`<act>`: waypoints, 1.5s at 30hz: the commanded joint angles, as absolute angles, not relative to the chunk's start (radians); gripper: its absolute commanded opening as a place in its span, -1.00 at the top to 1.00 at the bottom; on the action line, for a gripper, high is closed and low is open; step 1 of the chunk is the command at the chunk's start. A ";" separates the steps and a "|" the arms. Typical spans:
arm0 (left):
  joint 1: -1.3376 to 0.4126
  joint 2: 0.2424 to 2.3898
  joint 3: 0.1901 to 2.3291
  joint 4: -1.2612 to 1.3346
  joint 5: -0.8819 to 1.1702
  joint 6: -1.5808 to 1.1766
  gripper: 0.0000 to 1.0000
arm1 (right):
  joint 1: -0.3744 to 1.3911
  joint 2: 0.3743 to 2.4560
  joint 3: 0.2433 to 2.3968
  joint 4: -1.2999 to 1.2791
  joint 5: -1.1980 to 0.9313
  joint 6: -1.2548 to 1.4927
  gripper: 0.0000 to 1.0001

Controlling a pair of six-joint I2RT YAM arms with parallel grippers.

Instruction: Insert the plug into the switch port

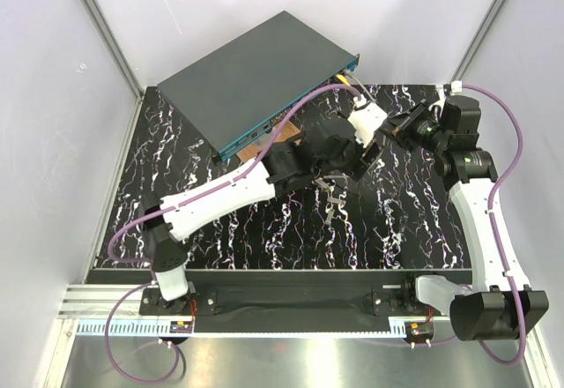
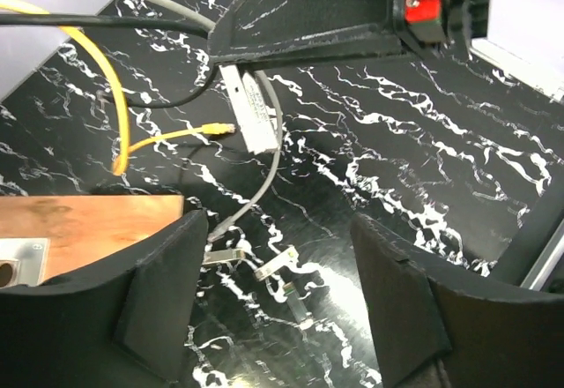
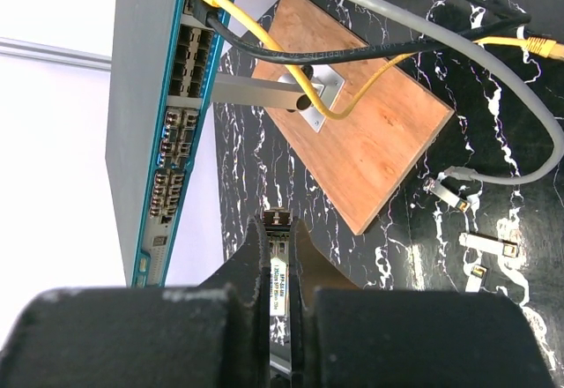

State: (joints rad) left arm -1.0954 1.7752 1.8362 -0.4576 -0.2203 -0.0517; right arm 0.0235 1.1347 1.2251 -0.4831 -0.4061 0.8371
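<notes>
Plug point(image 3: 278, 220) with illegible white label point(image 3: 276, 287) clamped in right pincer point(image 3: 279, 231), left pincer point(image 2: 280, 300) parted, empty

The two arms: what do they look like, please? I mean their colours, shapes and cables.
Both the left arm and the right arm have smooth white shells on the long links and black, rounded joints. A purple cable runs along each arm. The left gripper and the right gripper each have two matte black fingers, broad and blocky.
</notes>
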 commanded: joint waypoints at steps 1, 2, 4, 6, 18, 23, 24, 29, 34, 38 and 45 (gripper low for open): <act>-1.097 1.786 1.902 -0.365 -0.261 -0.113 -0.38 | 0.029 1.111 1.210 -0.431 -0.422 0.853 1.00; -1.095 1.790 1.899 -0.351 -0.240 -0.136 -0.36 | 0.034 1.109 1.201 -0.425 -0.432 0.851 1.00; -1.095 1.795 1.904 -0.336 -0.227 -0.175 -0.29 | 0.037 1.104 1.177 -0.416 -0.443 0.856 1.00; -1.095 1.819 1.925 -0.347 -0.219 -0.187 -0.26 | 0.043 1.097 1.167 -0.410 -0.459 0.856 1.00; -1.080 1.856 1.931 -0.390 -0.210 -0.275 -0.17 | 0.046 1.029 1.143 -0.407 -0.472 0.827 1.00; -1.072 1.852 1.924 -0.394 -0.241 -0.275 -0.17 | 0.046 1.005 1.131 -0.411 -0.468 0.802 1.00; -1.066 1.855 1.922 -0.393 -0.236 -0.276 -0.17 | 0.046 1.005 1.128 -0.413 -0.471 0.799 1.00; -1.046 1.862 1.927 -0.387 -0.161 -0.304 0.16 | 0.046 0.996 1.114 -0.397 -0.509 0.795 1.00; -1.039 1.850 1.910 -0.370 -0.072 -0.308 1.00 | 0.046 0.996 1.109 -0.379 -0.548 0.793 0.78; -1.034 1.826 1.899 -0.374 -0.006 -0.310 1.00 | 0.046 0.994 1.121 -0.357 -0.569 0.776 0.10; -0.960 1.711 1.848 -0.448 0.339 -0.359 1.00 | 0.005 1.034 1.408 -0.618 -0.799 0.190 -0.99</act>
